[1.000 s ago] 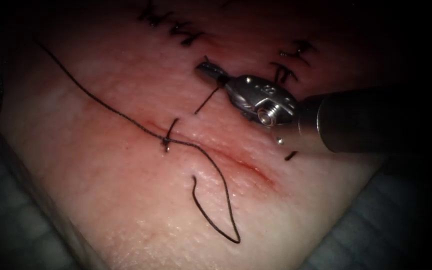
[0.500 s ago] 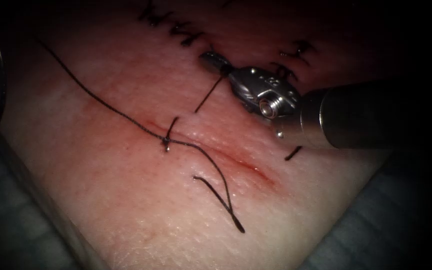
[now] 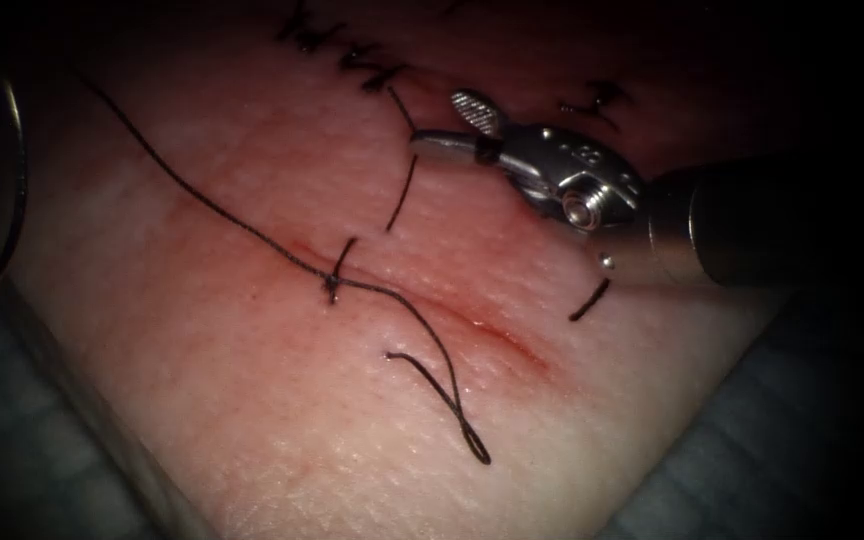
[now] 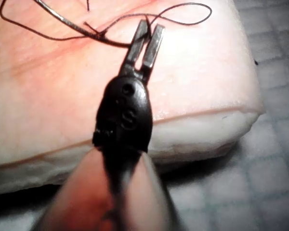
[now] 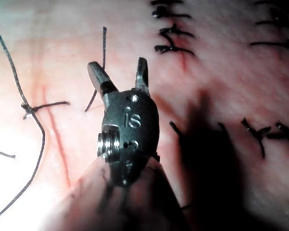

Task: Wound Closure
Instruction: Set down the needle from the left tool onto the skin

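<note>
Fingers of my right tool [image 3: 437, 120] stand wide apart and hold nothing. They hover over the tissue [image 3: 252, 420] at about 1 o'clock from the knot [image 3: 332, 285], on the right side of the cut [image 3: 472, 320]. The short tail end of the thread [image 3: 402, 190] comes out of the tissue and passes just beside my lower finger, running from 6 towards 12 o'clock. In my right wrist view the same fingers [image 5: 116, 63] are spread, with that tail beside one of them.

My left tool's fingers [image 4: 151, 25] are parted by a narrow gap above the tissue. The thread passes right by their tips, and I cannot tell whether it touches them.

The knot sits on the cut. From it the long thread [image 3: 202, 200] runs off towards 10 o'clock, and the same thread goes on towards 5 o'clock, folds back and enters the skin beside the cut. Red fluid [image 3: 492, 335] lines the cut towards 4 o'clock of the knot. A short piece of thread [image 3: 589, 300] lies at 3 o'clock of it, and older stitches [image 3: 362, 65] sit at 12 o'clock. I can make out the curved needle by my left tool's tips in my left wrist view.
</note>
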Robot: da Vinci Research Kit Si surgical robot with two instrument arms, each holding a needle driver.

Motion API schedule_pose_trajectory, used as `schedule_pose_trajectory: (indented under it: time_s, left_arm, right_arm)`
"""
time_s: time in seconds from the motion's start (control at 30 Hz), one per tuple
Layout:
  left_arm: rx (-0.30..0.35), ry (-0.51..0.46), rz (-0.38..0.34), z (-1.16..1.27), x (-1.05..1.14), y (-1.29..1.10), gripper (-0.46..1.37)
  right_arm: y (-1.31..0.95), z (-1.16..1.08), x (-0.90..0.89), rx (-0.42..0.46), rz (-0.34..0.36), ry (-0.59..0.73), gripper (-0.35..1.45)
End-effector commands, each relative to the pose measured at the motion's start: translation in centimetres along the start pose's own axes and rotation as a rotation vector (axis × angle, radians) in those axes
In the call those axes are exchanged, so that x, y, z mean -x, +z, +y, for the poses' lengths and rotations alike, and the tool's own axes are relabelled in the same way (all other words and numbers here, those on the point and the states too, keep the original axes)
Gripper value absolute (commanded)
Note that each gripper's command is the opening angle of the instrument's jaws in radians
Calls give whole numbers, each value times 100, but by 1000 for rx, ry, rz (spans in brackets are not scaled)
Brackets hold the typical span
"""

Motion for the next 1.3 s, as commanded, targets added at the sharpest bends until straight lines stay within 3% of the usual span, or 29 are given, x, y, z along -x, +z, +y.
schedule_pose_trajectory:
  time_s: [0.03,0.27,0.37,0.5,0.57,0.8,0.97,1.3]
  left_arm:
    - [14,5,0,1,0,1,-35]
    - [28,3,0,5,1,4,-35]
    - [31,2,0,6,1,5,-35]
    - [49,7,0,9,1,8,-35]
    - [56,11,0,11,2,11,-35]
    - [108,3,0,24,1,23,-35]
    - [107,10,4,26,8,34,-35]
    - [83,-1,-59,-12,48,71,-35]
  right_arm:
    - [-6,2,-1,-18,-3,0,128]
    - [-31,8,1,-43,-11,-64,133]
    - [-36,8,2,-55,-42,-204,136]
    - [-41,3,2,-102,-145,-389,140]
    - [-44,-2,1,-134,-170,-396,139]
    - [-50,-16,0,-186,-154,-397,141]
    - [-51,-22,-1,-227,-145,-403,140]
    - [-61,-39,-5,-246,-143,-382,137]
